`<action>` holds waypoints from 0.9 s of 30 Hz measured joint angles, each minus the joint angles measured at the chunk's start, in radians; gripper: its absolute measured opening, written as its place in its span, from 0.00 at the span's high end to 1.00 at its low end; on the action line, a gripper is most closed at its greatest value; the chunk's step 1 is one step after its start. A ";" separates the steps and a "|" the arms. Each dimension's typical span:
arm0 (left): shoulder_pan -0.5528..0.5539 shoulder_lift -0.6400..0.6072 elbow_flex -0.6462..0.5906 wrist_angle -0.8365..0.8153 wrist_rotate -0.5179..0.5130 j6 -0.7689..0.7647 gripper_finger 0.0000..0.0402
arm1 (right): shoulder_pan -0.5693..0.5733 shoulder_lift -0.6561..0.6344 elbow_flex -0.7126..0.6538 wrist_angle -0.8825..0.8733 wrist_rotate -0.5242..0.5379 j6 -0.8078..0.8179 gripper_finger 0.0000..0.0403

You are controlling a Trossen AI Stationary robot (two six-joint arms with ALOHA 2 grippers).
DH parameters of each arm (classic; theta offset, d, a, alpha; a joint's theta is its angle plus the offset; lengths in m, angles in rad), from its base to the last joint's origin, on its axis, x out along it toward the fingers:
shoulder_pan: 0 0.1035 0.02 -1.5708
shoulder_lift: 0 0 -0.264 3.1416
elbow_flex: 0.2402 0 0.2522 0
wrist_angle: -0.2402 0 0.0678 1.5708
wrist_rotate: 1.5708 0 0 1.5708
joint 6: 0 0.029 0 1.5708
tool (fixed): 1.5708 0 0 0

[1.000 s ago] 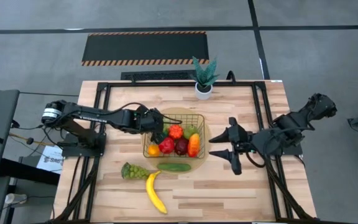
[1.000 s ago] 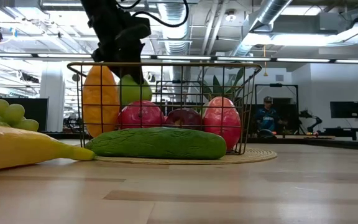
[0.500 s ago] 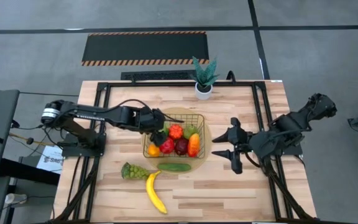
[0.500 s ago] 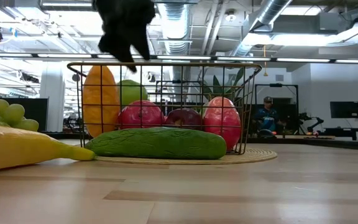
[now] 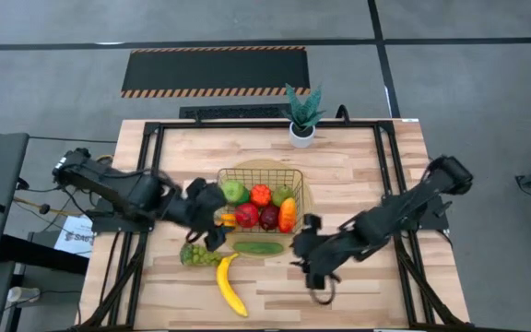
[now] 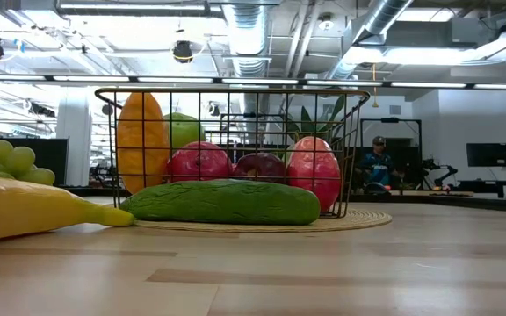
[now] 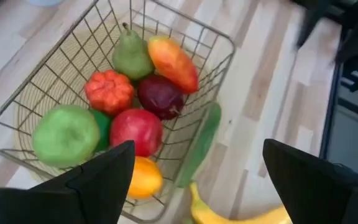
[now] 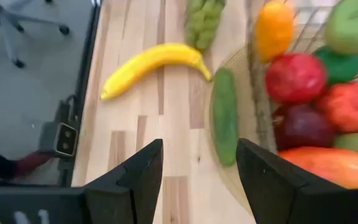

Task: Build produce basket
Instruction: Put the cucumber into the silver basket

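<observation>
The gold wire basket (image 5: 259, 173) stands on a round tan mat and holds a green apple (image 7: 65, 134), a pear (image 7: 131, 57), red and orange pieces and an orange. Near it lie the cucumber (image 5: 258, 247), on the mat against the basket's near side, and, on the bare wood, the grapes (image 5: 196, 254) and the banana (image 5: 230, 287). My left gripper (image 5: 208, 231) hovers open and empty by the basket's near left corner, above the grapes. My right gripper (image 5: 310, 263) is open and empty, near the cucumber's right end (image 8: 225, 118). Neither gripper shows in the low view.
A potted green plant (image 5: 302, 115) stands at the table's far edge behind the basket. Bare wood lies to the right of the basket and along the near edge (image 5: 367, 304). A person sits far off in the room (image 6: 377, 162).
My left gripper has risen out of the basket's far left part, leaving the green apple inside, and swung toward the near left, over the grapes. My right gripper has moved from right of the basket toward the near edge and left, close to the cucumber.
</observation>
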 joint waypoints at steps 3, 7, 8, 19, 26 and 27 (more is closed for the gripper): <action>-0.073 -0.001 0.000 0.002 -0.070 -0.061 0.16 | -0.003 0.089 -0.001 0.018 -0.024 0.000 0.45; -0.145 0.004 -0.004 -0.001 -0.101 -0.130 0.16 | -0.003 0.195 0.000 0.067 -0.041 -0.001 0.46; -0.158 0.006 -0.004 -0.002 -0.108 -0.148 0.16 | -0.003 0.219 0.000 0.088 -0.041 0.000 0.46; -0.248 0.014 -0.005 -0.040 -0.194 -0.230 0.16 | -0.089 0.400 0.008 0.161 0.029 -0.026 0.47; -0.248 0.014 -0.005 -0.046 -0.200 -0.232 0.16 | -0.134 0.397 0.004 0.156 0.035 -0.028 0.50; -0.248 0.014 -0.005 -0.045 -0.202 -0.232 0.16 | -0.135 0.397 0.004 0.156 0.022 -0.030 0.51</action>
